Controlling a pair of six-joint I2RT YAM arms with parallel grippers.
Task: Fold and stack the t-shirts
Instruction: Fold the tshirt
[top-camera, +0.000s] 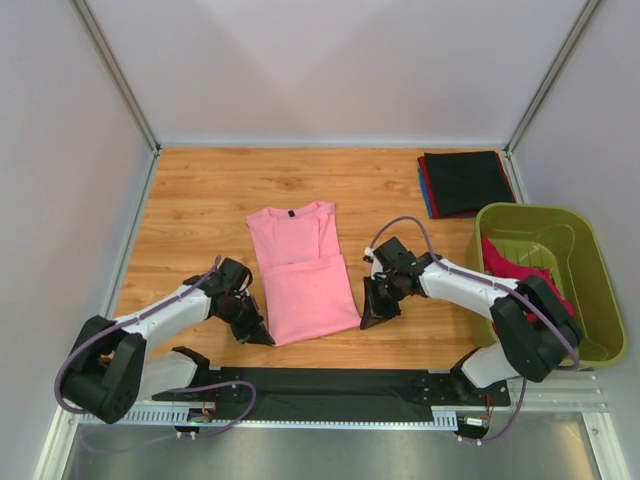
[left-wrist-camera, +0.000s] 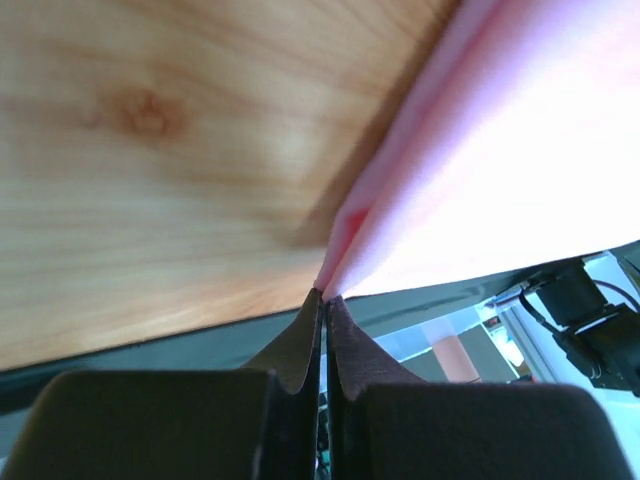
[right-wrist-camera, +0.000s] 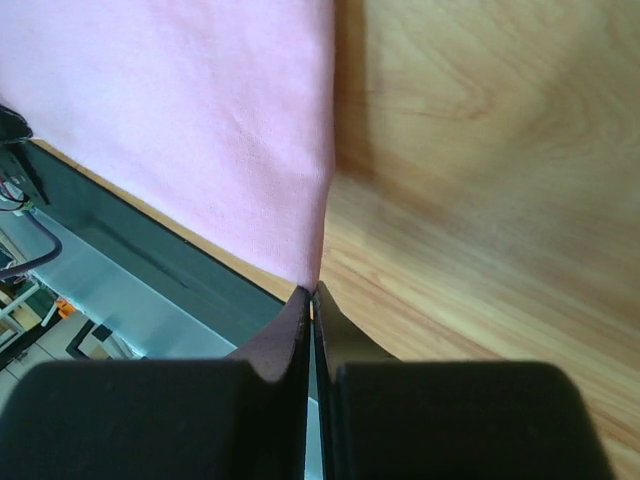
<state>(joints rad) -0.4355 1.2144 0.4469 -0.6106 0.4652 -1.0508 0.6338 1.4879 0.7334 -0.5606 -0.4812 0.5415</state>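
A light pink t-shirt (top-camera: 298, 270) lies flat mid-table, sleeves folded in, collar toward the far side. My left gripper (top-camera: 259, 335) is shut on its near left corner (left-wrist-camera: 335, 270). My right gripper (top-camera: 372, 318) is shut on its near right corner (right-wrist-camera: 300, 265). In each wrist view the pink cloth runs straight into the closed fingertips. A magenta-red t-shirt (top-camera: 515, 262) lies crumpled in the olive-green tub (top-camera: 590, 275). Folded t-shirts, black on top with red and blue edges showing, are stacked (top-camera: 465, 183) at the far right.
The tub stands at the right edge of the wooden table, close to my right arm. A black strip (top-camera: 320, 385) runs along the near edge between the arm bases. White walls enclose the table on three sides.
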